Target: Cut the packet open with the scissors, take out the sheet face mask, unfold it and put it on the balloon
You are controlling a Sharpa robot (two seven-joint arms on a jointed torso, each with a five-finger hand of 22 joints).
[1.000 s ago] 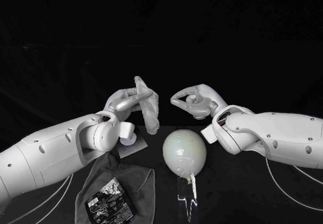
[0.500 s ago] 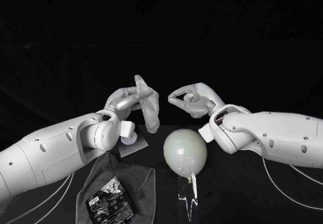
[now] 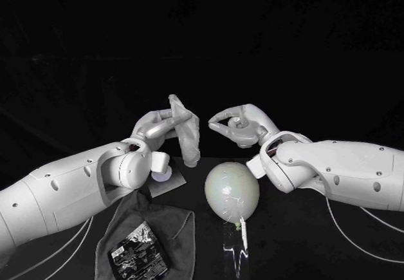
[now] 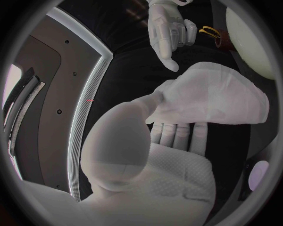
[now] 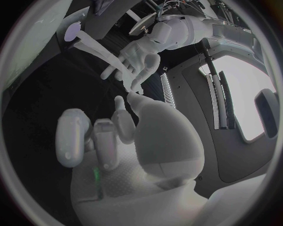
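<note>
- Sheet face mask (image 3: 184,131): a pale, narrow, folded strip hanging above the table (image 3: 294,262), just past the balloon's far end on the left-arm side. Its long axis is close to upright. The top end stands clear above the holding fingers and the bottom end dangles towards the table. In the left wrist view it spreads wider, draped over the fingers.
- Left hand (image 3: 156,126): raised beyond the balloon, its fingers closed on the upper part of the mask, which it holds up.
- Right hand (image 3: 241,125): raised beyond the balloon's far end, near the mask but apart from it. The fingers are curled in and the thumb meets a finger in a loop. Nothing shows inside them.
- Balloon (image 3: 230,188): a pale egg shape lying on the table between the two forearms. Its long axis runs away from the robot, with the round end far and the narrow knotted end nearest the robot.
- Packet (image 3: 136,254): dark and printed, lying flat on the left-arm side of the balloon, nearer the robot, well apart from it.
- Grey cloth (image 3: 171,226): spread under the packet, one edge near the balloon.
</note>
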